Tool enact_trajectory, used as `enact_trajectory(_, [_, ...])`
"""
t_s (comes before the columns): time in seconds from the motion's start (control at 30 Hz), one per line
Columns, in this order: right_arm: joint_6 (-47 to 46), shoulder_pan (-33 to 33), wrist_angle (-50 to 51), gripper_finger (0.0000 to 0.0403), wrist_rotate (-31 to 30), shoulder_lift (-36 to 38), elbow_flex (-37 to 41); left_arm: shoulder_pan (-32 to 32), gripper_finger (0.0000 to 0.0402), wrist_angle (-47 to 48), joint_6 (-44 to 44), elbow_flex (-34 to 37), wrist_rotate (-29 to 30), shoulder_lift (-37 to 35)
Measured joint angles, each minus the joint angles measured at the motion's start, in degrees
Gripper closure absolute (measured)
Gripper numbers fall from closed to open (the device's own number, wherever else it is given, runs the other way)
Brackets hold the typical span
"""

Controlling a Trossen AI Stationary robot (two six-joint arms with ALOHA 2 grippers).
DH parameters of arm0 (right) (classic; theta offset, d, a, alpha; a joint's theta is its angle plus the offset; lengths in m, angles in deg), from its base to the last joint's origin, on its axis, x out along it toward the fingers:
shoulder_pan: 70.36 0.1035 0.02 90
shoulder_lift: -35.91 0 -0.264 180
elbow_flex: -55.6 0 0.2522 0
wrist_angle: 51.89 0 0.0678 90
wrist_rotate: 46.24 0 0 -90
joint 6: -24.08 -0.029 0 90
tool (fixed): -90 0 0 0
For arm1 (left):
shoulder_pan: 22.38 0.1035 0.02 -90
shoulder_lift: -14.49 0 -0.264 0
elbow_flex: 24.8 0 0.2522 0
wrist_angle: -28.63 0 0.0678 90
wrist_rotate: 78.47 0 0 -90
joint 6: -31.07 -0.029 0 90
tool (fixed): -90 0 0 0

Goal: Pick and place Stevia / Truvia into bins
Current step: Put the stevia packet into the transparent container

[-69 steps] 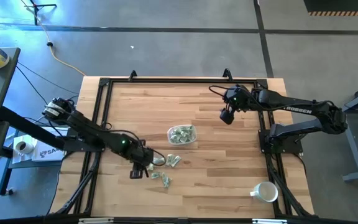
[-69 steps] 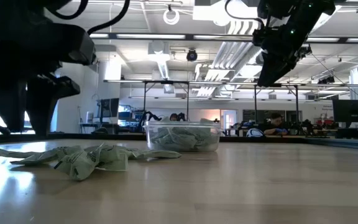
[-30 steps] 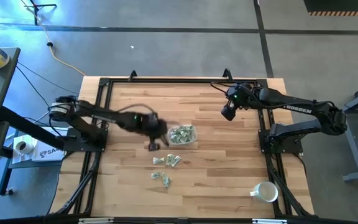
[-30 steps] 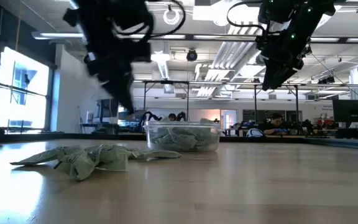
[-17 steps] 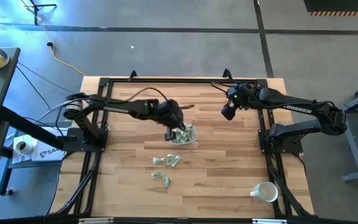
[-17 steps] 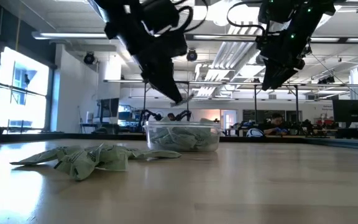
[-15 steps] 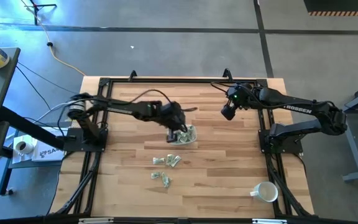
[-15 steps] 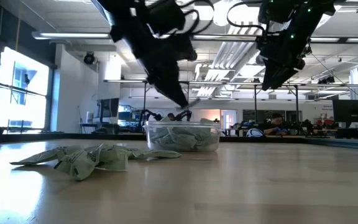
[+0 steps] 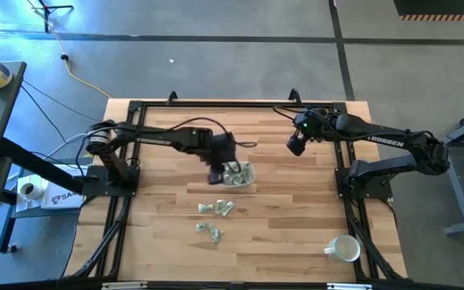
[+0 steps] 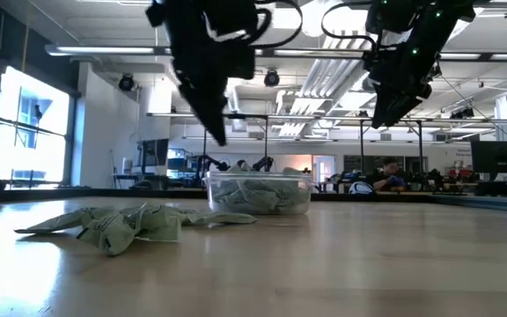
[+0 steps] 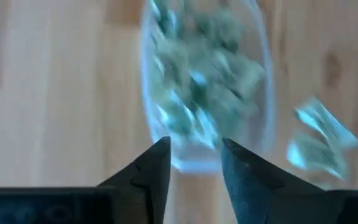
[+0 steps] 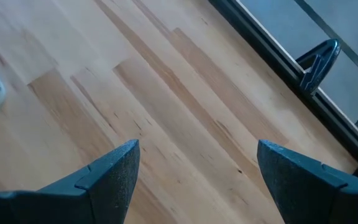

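The clear bin [image 9: 237, 174] [image 10: 258, 194] sits mid-table, filled with green-and-white packets [image 11: 207, 81]. Several more packets lie loose on the wood nearer the table's near edge [image 9: 216, 208] [image 9: 209, 231] [image 10: 104, 224], and two show beside the bin in the left wrist view [image 11: 319, 140]. My left gripper [image 9: 216, 174] [image 10: 218, 136] [image 11: 194, 146] hovers open above the bin's left end, with nothing between its fingers. My right gripper [image 9: 294, 147] [image 10: 385, 114] [image 12: 197, 155] waits wide open, high over the far right of the table.
A white mug [image 9: 343, 248] lies near the table's near right corner. A black frame [image 9: 216, 105] runs along the table's edges. Bare wood stretches between the bin and my right arm [image 12: 166, 106].
My left gripper swung from left of the bin toward the right and far side until it was over the bin, then drew back a little to the bin's left end. A pale packet that showed at its fingertips half a second ago is no longer there. The loose packets stayed put.
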Motion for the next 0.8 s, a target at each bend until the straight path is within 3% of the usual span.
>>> enact_trajectory(0.13, [1.96,0.04,-0.29,0.0089,0.40,0.02,0.00,-4.97,0.0217,8.66,2.15,2.22,-0.97,-3.69])
enact_trajectory(0.27, [3.33,0.04,-1.04,0.0089,0.72,0.01,0.00,-10.67,0.0222,9.58,3.23,6.64,-3.09,-5.24])
enact_trajectory(0.53, [4.60,0.04,-1.67,0.0089,3.04,0.00,0.00,-18.98,0.0216,-2.17,6.97,12.66,-4.41,-4.57])
enact_trajectory(0.8, [4.75,0.04,-1.56,0.0089,3.10,0.02,0.00,-19.92,0.0200,-9.36,10.71,16.75,-3.86,-1.26])
